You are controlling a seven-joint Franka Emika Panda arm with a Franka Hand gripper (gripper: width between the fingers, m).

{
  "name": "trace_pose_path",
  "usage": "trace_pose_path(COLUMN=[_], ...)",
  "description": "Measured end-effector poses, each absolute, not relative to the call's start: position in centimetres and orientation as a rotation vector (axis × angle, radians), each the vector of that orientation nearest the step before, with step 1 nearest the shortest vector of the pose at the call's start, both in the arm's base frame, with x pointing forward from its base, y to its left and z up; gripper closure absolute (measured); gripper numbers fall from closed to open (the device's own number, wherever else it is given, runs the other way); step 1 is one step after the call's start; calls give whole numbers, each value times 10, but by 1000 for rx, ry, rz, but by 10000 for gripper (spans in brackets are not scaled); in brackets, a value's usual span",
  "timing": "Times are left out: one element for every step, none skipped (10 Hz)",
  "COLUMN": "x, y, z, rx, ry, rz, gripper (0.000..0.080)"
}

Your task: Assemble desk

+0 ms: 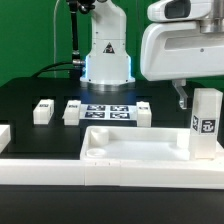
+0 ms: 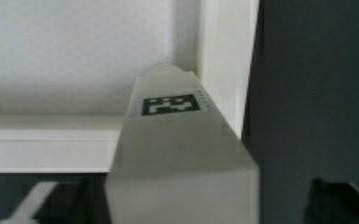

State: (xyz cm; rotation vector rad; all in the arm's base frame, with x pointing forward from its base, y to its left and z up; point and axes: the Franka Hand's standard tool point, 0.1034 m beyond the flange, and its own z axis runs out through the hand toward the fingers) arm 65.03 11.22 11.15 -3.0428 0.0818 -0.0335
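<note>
The white desk top (image 1: 110,142) lies recessed face up near the front of the black table. One white square-post leg (image 1: 206,122) with a tag stands upright at its corner on the exterior view's right. My gripper (image 1: 197,100) hangs over that leg's upper end. In the wrist view the leg (image 2: 179,150) fills the middle between my dark fingers (image 2: 345,203), with a gap on each side, so the gripper (image 2: 188,205) is open around it. The desk top's face (image 2: 87,60) shows beyond the leg.
Three more white legs lie on the table behind the desk top (image 1: 42,110), (image 1: 73,111), (image 1: 143,112). The marker board (image 1: 108,111) lies between them, before the robot base (image 1: 107,60). A long low white border bar (image 1: 60,172) runs along the front.
</note>
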Motion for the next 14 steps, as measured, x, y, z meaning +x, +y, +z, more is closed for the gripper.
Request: trace_pose_path(x=[651,651,652,654,655,654,654,652,652,652,651,650,650,650], y=[111,107,105,100,99,98,98,98,98,95,93,94,96,96], z=[112,111,110,109,109,109,109,109,109,109,109,109,109,109], rx=[-3037,-3033,-3014,-2986,-2957,-2894,-2820,-2692,-2532,-2389,-2330,-2290,-2230,-2220], ry=[222,315,446,612,725,943,1141,1398,1628,1782,1845,1898,1973,1987], rz=[-28,-23,-23,-36,-40,-26,-11,26,74,116,129,139,150,151], gripper=[417,501,501,501,505,505,505,505,505,505,505,505,505,505])
